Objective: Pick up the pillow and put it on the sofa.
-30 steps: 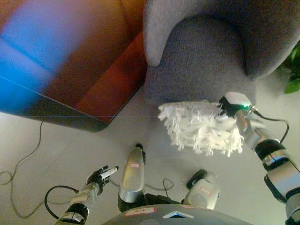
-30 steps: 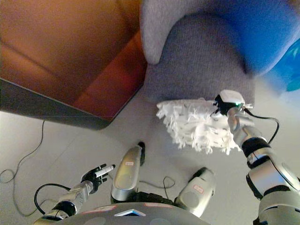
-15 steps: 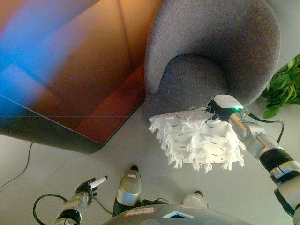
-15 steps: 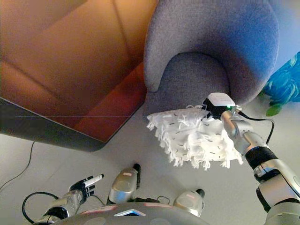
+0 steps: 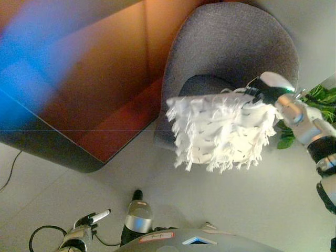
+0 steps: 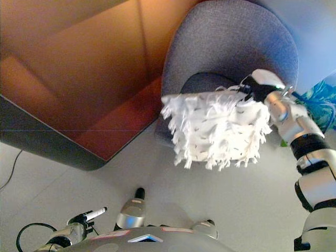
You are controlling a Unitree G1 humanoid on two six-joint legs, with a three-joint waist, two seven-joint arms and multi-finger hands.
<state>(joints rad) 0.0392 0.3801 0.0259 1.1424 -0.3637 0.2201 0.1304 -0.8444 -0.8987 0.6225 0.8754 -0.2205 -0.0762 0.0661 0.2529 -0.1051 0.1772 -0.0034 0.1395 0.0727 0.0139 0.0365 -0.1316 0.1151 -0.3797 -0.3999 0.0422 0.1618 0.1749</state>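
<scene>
We see one white fringed pillow (image 5: 220, 134), held up by our right hand (image 5: 259, 92) clenched on its upper edge, now higher and before the seat of the one grey sofa (image 5: 231, 47), above pale floor (image 5: 252, 199), beside a plant (image 5: 317, 100), while our left hand (image 5: 86, 220) hangs low, fingers relaxed.

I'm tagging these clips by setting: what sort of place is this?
Probably a home living room: a grey upholstered sofa chair, a leafy green houseplant beside it, and a shaggy white pillow held up by the right hand.
</scene>
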